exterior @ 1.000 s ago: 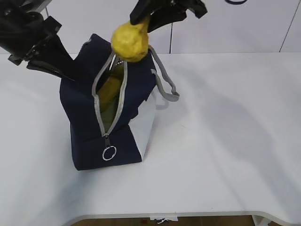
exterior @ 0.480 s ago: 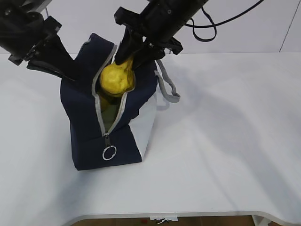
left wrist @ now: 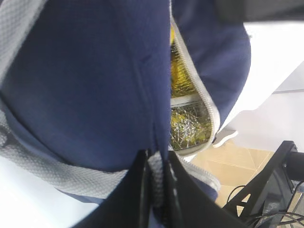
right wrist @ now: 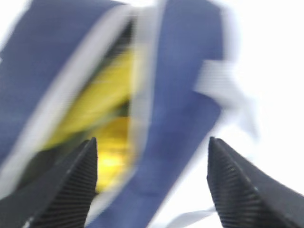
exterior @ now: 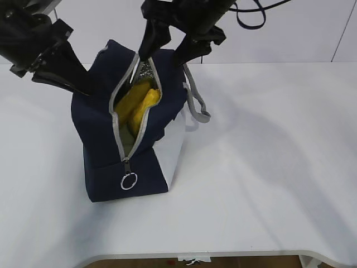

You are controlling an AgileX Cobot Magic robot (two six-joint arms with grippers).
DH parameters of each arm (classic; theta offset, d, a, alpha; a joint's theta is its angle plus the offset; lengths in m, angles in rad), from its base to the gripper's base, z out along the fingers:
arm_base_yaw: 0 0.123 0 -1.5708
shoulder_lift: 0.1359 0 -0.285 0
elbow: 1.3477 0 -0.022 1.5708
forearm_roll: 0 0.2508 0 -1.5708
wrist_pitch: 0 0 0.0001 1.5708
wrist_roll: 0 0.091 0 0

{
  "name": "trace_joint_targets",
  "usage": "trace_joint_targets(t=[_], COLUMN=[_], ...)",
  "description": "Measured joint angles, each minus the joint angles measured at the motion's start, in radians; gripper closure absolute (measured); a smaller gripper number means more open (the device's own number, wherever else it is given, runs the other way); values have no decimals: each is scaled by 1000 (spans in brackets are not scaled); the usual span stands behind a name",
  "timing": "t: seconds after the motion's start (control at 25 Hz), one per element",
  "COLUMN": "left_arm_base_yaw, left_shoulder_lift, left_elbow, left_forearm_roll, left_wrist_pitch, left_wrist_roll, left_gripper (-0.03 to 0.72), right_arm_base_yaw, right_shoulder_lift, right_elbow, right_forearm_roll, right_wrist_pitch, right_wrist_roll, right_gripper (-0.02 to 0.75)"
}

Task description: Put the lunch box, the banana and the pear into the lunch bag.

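Right gripper (exterior: 172,47) spread, empty, above lunch bag (exterior: 100,139) mouth — pear (exterior: 148,99) and banana (exterior: 131,100) inside. Left gripper (left wrist: 154,183) pinching bag fabric — lift straight, avoid zipper.

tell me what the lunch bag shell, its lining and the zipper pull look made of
The lunch bag shell looks like matte navy woven fabric: it creases and sags softly. Its lining looks like silver foil, crinkled and glinting in the left wrist view. The ring pull appears to be thin shiny metal, though it is small.

Navy lunch bag (exterior: 106,128), grey zipper (exterior: 118,125), white end, yellow fruit inside.
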State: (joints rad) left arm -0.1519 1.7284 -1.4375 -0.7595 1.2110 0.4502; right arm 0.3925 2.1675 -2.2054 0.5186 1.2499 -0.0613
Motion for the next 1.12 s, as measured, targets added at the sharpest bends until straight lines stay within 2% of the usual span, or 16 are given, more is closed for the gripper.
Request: trace_joint_targets(t=[0.16,0.24,0.56,0.64,0.76,0.84,0.92,1.12], left_arm_base_yaw=[0,0,0,0,0,0,0,-44], left_shoulder_lift=[0,0,0,0,0,0,0,0], left_elbow=[0,0,0,0,0,0,0,0], left_forearm_roll=[0,0,0,0,0,-5,-20,-139], left_wrist_pitch=[0,0,0,0,0,0,0,-26], left_wrist_roll=[0,0,0,0,0,0,0,0], left_gripper=[673,673,673,673,673,673,673,673], right_arm_base_yaw=[0,0,0,0,0,0,0,0], right_shoulder_lift=[-17,-17,-17,-17,-17,-17,-24,-80], right_elbow=[-2,2,88,90,92,92,92,92], right_forearm_roll=[-198,-246,-262,-262,-262,-262,-262,-325], right_wrist_pitch=[0,0,0,0,0,0,0,3], right_wrist_roll=[32,51,61,61,61,61,61,61], right_gripper=[185,185,205,292,577,701,726,733])
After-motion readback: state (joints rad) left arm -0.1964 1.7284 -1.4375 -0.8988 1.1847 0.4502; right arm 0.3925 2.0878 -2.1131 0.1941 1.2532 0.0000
